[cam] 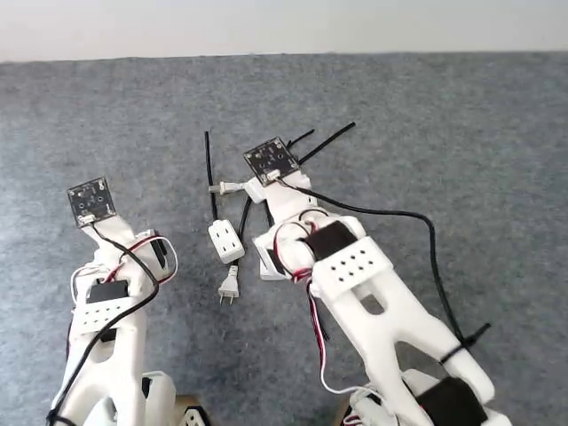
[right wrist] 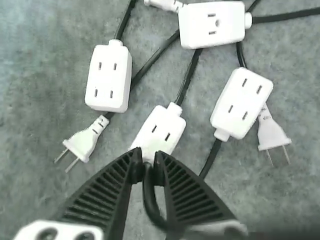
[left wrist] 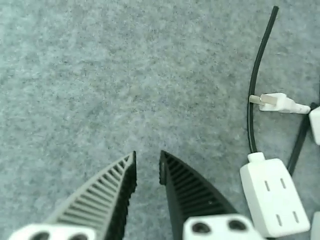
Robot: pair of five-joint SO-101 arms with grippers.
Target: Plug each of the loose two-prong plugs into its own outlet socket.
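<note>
Right hand [right wrist: 145,166] clenched on black cord [right wrist: 146,197], its end hidden; left hand [left wrist: 147,161] released.

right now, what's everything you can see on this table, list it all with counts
outlet blocks: four, white, clustered on the carpet ahead of the right tool
loose two-prong plugs: three, white, lying unplugged around the blocks
cords: several, black, running among the blocks and plugs
carpet: one, grey, covering the table
wall: one, white, along the far edge in the high view
arms: two, white, side by side at the near edge
left tool: one, black, open over bare carpet beside a block
right tool: one, black, shut on one of the cords at the nearest block's end
</note>
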